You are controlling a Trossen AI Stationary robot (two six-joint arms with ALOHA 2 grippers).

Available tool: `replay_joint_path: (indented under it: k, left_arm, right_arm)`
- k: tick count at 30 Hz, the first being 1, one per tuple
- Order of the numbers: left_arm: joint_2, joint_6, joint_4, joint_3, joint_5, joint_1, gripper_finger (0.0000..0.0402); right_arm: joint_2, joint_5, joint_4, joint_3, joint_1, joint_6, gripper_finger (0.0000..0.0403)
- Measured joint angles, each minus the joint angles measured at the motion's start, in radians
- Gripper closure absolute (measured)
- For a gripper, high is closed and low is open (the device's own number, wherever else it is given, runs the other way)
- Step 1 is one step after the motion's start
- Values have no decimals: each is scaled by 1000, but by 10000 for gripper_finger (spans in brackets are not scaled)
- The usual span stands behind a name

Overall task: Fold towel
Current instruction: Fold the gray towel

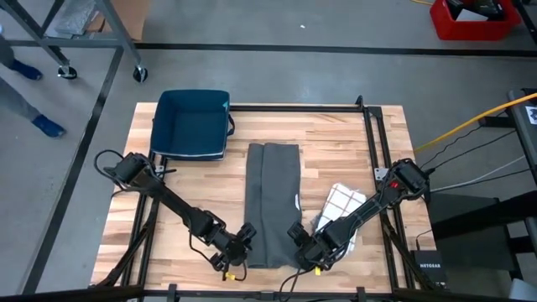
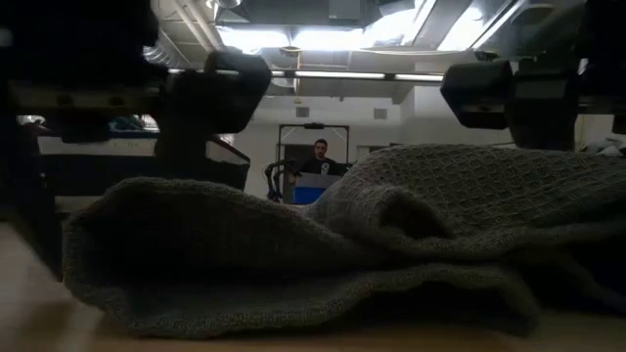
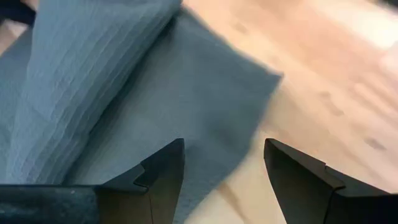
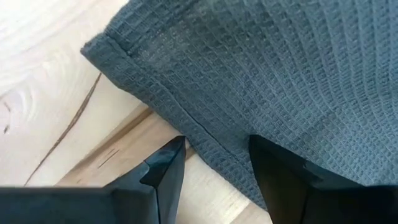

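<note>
- Wood-plank bench (image 1: 336, 151), pale butcher-block grain, rectangular, black metal frame along its edges.
- Grey waffle-weave towel (image 1: 273, 205) lies at bench centre as a long narrow strip, one fold edge running lengthwise left of its centre; near end sits between the two tools. In the low view it (image 2: 323, 264) shows as a lumpy doubled layer with rounded fold edges.
- Dark blue bin (image 1: 191, 123), squarish with rounded corners, at the far left of the bench, just left of the towel's far end.
- White cloth with a dark grid pattern (image 1: 342, 204), folded flat, just right of the towel, partly under the right arm.
- Left tool (image 1: 239, 243) at the towel's near left corner; fingers (image 3: 165, 177) spread apart, nothing between them, hovering over the flat corner where the towel (image 3: 186, 106) meets bare wood.
- Right tool (image 1: 302, 239) at the towel's near right corner; fingers (image 4: 168, 174) parted, straddling the hemmed edge of the towel (image 4: 261, 81), not clamped on it.
- Person (image 2: 319, 156) in the room behind, far off, seated at a blue panel.
</note>
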Motion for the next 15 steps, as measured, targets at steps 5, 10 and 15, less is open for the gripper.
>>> replay_joint_path:
  k: [5, 10, 15]
  left_arm:
    - [35, 1, 19, 1, 12, 21, 196]
    - [37, 78, 57, 1, 12, 26, 225]
    - [38, 86, 63, 1, 11, 27, 280]
  right_arm:
    - [7, 8, 9, 0, -1, -1, 217]
    - [10, 9, 53, -2, -2, -2, 217]
    - [13, 10, 105, -3, -2, 5, 239]
